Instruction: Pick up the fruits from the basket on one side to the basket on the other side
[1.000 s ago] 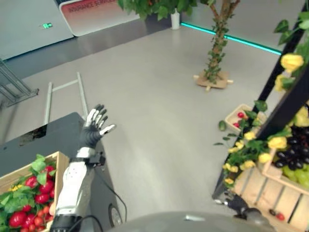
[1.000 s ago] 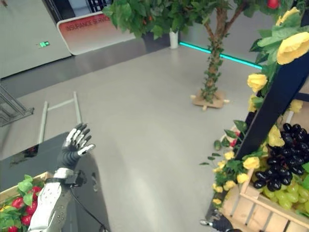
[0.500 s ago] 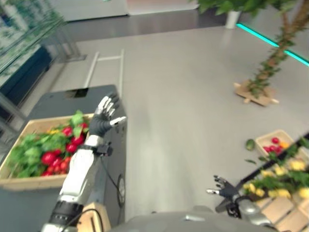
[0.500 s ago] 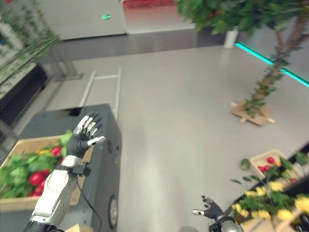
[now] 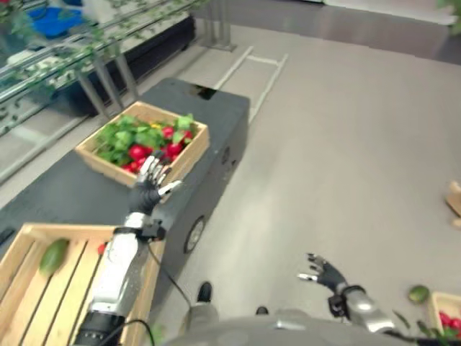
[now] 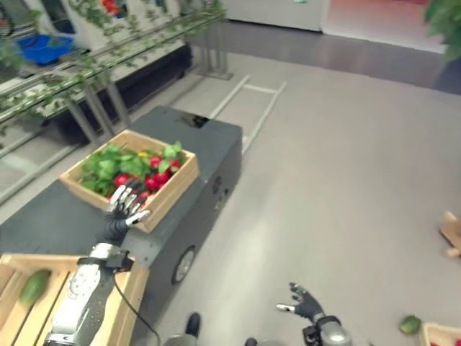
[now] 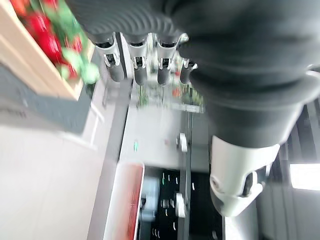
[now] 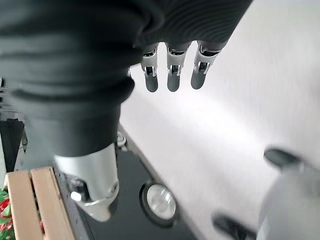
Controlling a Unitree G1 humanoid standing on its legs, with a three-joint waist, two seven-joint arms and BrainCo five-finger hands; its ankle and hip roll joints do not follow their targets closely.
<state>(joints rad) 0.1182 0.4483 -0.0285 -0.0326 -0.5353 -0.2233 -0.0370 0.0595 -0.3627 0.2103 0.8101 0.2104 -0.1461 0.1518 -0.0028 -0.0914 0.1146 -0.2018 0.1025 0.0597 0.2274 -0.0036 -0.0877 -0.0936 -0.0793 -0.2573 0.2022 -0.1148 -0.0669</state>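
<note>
A wooden crate (image 5: 186,153) full of red fruits (image 5: 138,152) and green leaves rests on a dark grey cabinet (image 5: 216,122). Nearer me, at the lower left, stands a second slatted wooden crate (image 5: 79,238) with one green fruit (image 5: 53,254) in it. My left hand (image 5: 150,185) hovers open, fingers spread, between the two crates, just off the front corner of the far crate; it holds nothing. My right hand (image 5: 322,272) hangs open low over the floor on the right, also empty.
A metal rack with green vines (image 5: 86,65) runs along the far left. A loose green fruit (image 5: 418,293) lies on the grey floor at the lower right beside the corner of a small crate (image 5: 445,317) of red fruit.
The camera has swung left: the flower stand and tree are almost out of view and both crates on the cabinet side now show. My left hand stays raised and open.
</note>
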